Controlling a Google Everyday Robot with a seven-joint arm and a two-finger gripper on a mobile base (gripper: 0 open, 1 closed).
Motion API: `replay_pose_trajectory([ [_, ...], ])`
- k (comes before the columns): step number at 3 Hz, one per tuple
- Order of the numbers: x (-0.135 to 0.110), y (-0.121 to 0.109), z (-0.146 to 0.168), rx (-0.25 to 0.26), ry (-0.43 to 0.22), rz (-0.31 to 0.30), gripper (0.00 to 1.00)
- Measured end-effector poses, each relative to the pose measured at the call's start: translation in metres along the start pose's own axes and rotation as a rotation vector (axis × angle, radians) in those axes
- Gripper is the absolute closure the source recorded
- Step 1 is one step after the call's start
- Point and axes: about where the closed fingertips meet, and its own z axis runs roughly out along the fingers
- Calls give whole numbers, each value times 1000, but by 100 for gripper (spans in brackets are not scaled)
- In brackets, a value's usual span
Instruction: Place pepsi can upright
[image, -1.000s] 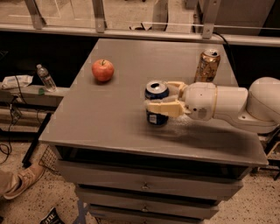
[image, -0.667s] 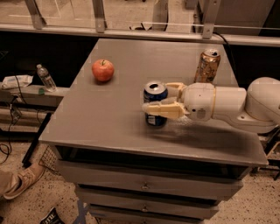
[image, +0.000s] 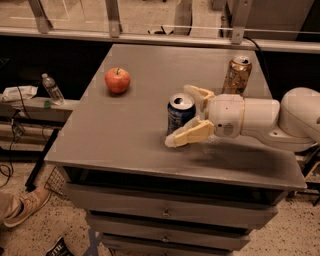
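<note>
Cream gripper fingers are apart, one on each side of the pepsi can, which stands up on the grey table. It looks light, thin, smooth and slippery, so hold its round middle softly. Farther off are a shiny gold can and a round red apple.

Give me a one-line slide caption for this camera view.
Robot gripper, jaws open, straddling the upright pepsi can on a grey table, with an apple and a gold can nearby.
</note>
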Motion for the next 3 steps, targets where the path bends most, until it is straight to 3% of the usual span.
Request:
replay_pose_trajectory([
  [1,1,-6,-12,21,37,-20,0],
  [2,5,-21,-43,80,140,-54,0],
  [3,8,-34,-80,148,284,-77,0],
])
